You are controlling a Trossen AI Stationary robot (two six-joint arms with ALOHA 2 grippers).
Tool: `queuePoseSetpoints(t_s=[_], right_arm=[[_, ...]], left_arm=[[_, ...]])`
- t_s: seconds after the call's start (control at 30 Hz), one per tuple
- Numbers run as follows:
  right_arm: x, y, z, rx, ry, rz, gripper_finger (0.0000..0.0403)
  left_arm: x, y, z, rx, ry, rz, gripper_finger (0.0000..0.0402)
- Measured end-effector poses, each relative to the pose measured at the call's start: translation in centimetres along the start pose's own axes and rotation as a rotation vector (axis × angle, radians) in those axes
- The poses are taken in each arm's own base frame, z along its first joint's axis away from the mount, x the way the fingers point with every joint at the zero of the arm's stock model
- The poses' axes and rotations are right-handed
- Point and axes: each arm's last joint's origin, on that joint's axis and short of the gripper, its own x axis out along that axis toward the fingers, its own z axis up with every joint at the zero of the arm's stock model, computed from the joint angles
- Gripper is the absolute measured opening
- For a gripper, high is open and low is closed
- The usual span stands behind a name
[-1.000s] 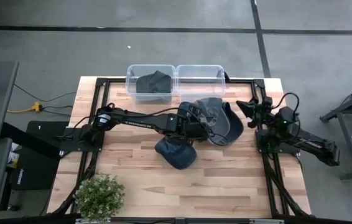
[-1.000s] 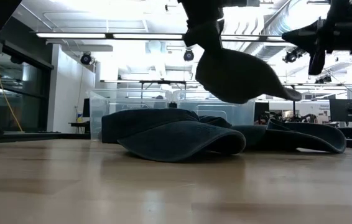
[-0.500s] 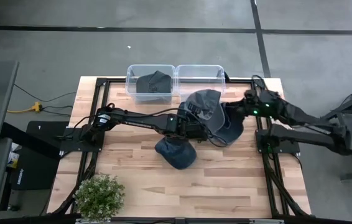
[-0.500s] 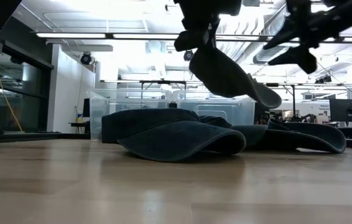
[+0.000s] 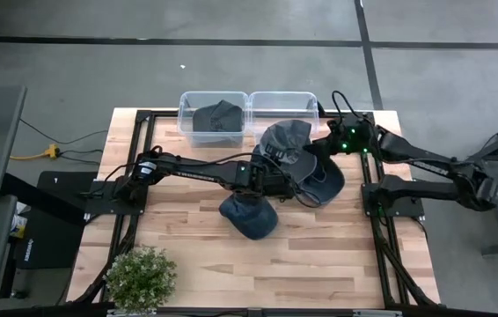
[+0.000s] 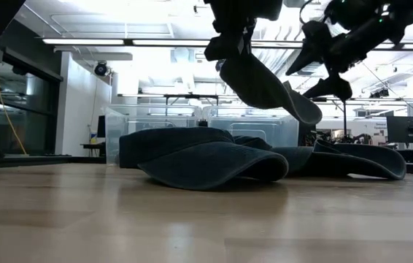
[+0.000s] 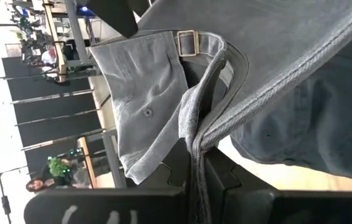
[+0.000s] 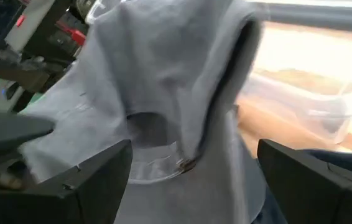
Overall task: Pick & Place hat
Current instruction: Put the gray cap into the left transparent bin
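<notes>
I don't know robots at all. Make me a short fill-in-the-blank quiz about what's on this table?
The left gripper holds a gray cap up in the ____.
The right gripper has its fingers ____.
The left clear bin holds ____ dark cap.
A potted ____ stands at the table's near-left corner.

Missing words: air; open; one; plant

The light wooden-plank table [image 5: 319, 264] carries two clear plastic bins [image 5: 249, 113] at its far edge. Dark blue fabric caps [image 5: 249, 217] lie mid-table, and a small green potted plant [image 5: 141, 277] sits at the near left corner.
</notes>
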Motion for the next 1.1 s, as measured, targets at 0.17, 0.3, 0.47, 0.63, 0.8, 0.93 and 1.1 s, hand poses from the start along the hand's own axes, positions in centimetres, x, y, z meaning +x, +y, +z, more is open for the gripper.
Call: queuePoseSetpoints(t_s=[0.17, 0.3, 0.47, 0.63, 0.8, 0.93, 1.1], right_arm=[[0.2, -0.7, 1.1, 0.010, -0.045, 0.035, 0.0341], [0.3, -1.0, 1.5, 0.007, -0.031, 0.081, 0.0341], [1.2, -1.3, 1.4, 0.010, 0.035, 0.123, 0.0322], [1.4, -1.2, 1.3, 0.007, 0.075, 0.182, 0.0277], [1.3, -0.9, 1.6, -0.008, 0.068, 0.227, 0.0205], [1.3, -0.9, 1.6, -0.013, 0.069, 0.241, 0.0132], [1.3, -0.8, 1.6, -0.066, 0.075, 0.264, 0.0036]], left_arm=[[-0.2, -0.1, 0.1, 0.003, 0.001, 0.008, 0.0007], [-0.5, -0.2, 0.3, 0.003, -0.005, 0.013, 0.0007], [-0.5, -0.1, 0.4, -0.010, -0.012, 0.021, 0.0007], [-0.5, 0.0, 0.4, -0.018, 0.002, 0.046, 0.0007], [-0.5, 0.0, 0.3, -0.025, 0.006, 0.052, 0.0008], [-0.5, 0.0, 0.3, -0.066, 0.005, 0.051, 0.0010], [-0.5, 0.0, 0.3, -0.075, 0.005, 0.051, 0.0009]])
